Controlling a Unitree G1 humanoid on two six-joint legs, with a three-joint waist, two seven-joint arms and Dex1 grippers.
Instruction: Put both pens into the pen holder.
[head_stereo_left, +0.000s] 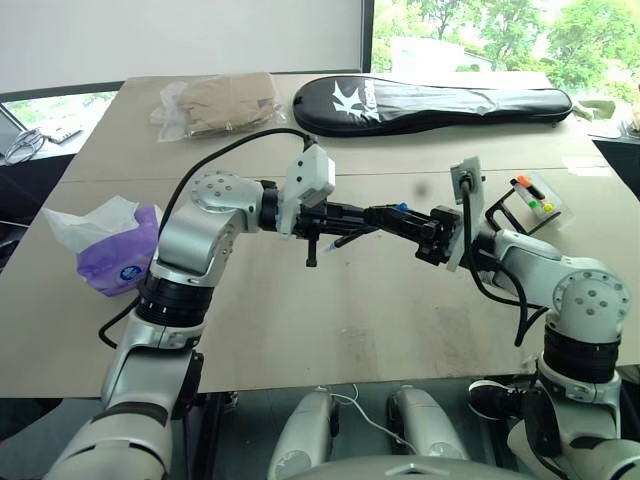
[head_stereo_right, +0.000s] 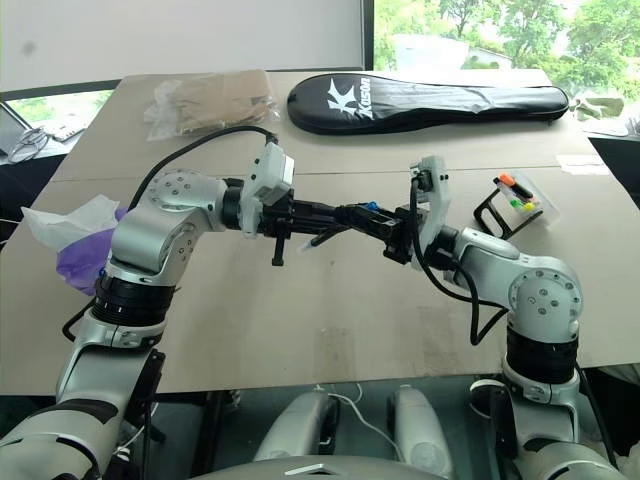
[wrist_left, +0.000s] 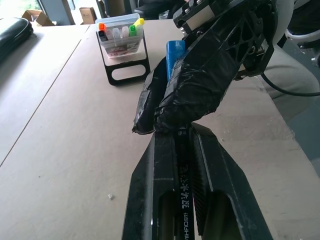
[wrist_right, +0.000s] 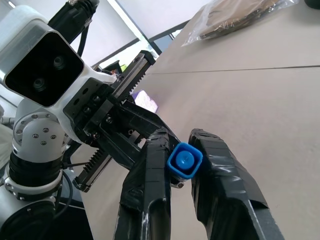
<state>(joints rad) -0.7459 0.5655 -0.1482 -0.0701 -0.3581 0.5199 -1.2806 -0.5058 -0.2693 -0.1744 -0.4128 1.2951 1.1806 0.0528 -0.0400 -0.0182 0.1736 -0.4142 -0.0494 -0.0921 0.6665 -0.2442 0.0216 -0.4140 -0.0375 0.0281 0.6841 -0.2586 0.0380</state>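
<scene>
Black marker pen (wrist_left: 181, 175) with a blue end (wrist_right: 184, 161) is held in mid-air above the middle of the tabletop (head_stereo_left: 330, 320), gripped from both ends at once: the left gripper (wrist_left: 175, 150) has its two black fingers pressed against the pen's dark barrel, white lettering showing between them, and the right gripper (wrist_right: 177, 155) meets it head-on, its tape-wrapped fingers pinching the blue end. In the head views the two arms reach toward each other so that the grippers join over the table's centre, with the pen bridging them roughly level. The pen holder (head_stereo_left: 535, 200), a small clear box on a black frame, stands near the table's right edge, well apart from the grippers and beyond the right arm; orange, yellow and green marker caps (wrist_left: 120, 27) show at its top, so it already holds several markers, though I cannot tell whether the orange task pen is among them. A purple tissue box (head_stereo_left: 115, 260) with white tissue pulled up sits near the left edge. Toward the far edge lie a black racket bag (head_stereo_left: 430, 100) with white lettering, on the right half, and a clear plastic bag holding something tan (head_stereo_left: 215, 105), on the left half. A seam runs across the tabletop between these far items and the grippers.
</scene>
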